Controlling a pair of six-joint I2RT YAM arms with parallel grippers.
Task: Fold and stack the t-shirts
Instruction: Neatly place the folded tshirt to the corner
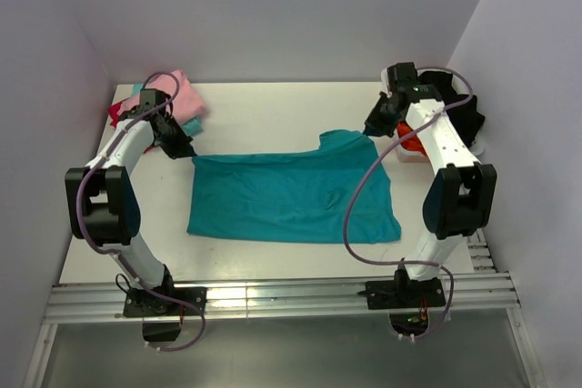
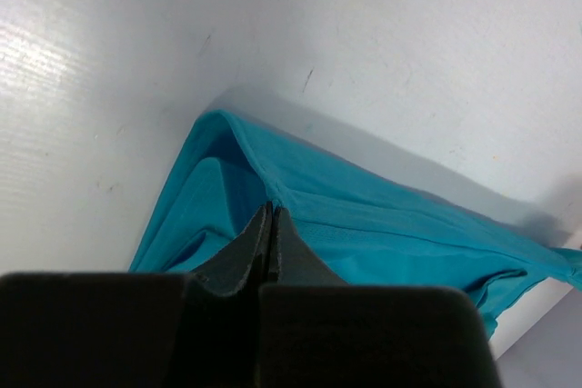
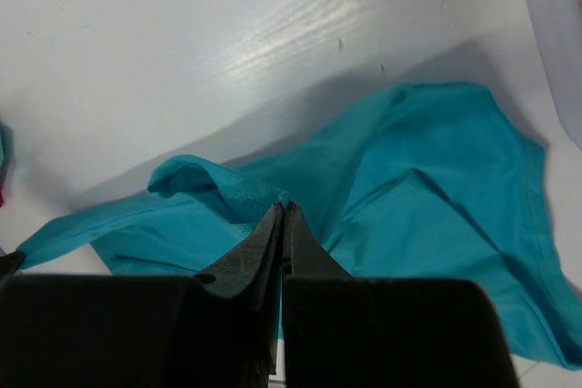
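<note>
A teal t-shirt [image 1: 291, 197] lies spread across the middle of the table, with a raised flap at its far right. My left gripper [image 1: 182, 147] sits at the shirt's far left corner. In the left wrist view the gripper [image 2: 271, 208] is shut, pinching a fold of the teal cloth [image 2: 382, 224]. My right gripper [image 1: 371, 129] is at the far right corner. In the right wrist view it [image 3: 284, 209] is shut on a lifted ridge of the same shirt [image 3: 436, 179]. Other t-shirts, pink, red and light teal, lie piled [image 1: 185, 97] at the back left.
A white basket [image 1: 411, 154] with something red-orange inside stands at the right edge, behind the right arm; its wall [image 3: 556, 34] shows in the right wrist view. Grey walls close the table on three sides. Metal rails [image 1: 273, 297] run along the near edge.
</note>
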